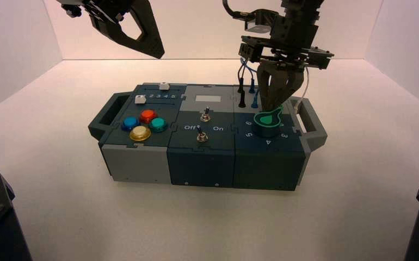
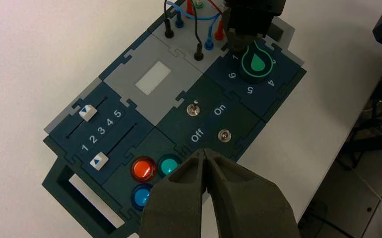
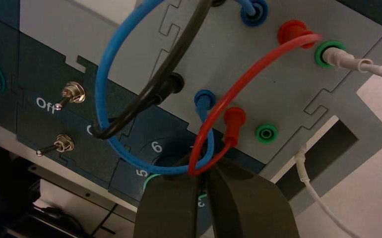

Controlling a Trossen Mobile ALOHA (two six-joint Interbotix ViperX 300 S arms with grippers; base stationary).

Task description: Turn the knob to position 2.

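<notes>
The knob (image 1: 267, 124), dark-sided with a green teardrop top (image 2: 256, 63), sits on the right end of the box (image 1: 142, 163). Its pointer tip faces the back right, toward the wire sockets. White ring digits 6 (image 3: 156, 147), 5, 4 and 3 show around it; position 2 is hidden by the fingers. My right gripper (image 1: 275, 110) hangs straight down over the knob's back edge at the pointer tip, its fingers (image 3: 169, 208) shut with only a slit between them. I cannot tell whether they touch the knob. My left gripper (image 1: 157, 53) is parked high at the back left, shut (image 2: 205, 151) and holding nothing.
Blue, black and red wires (image 3: 129, 119) loop right behind the knob, against the right fingers. Two metal toggle switches (image 1: 203, 126) stand mid-box between Off and On. Red, blue, teal and yellow push buttons (image 1: 142, 125) and two white sliders (image 2: 88, 112) fill the left end.
</notes>
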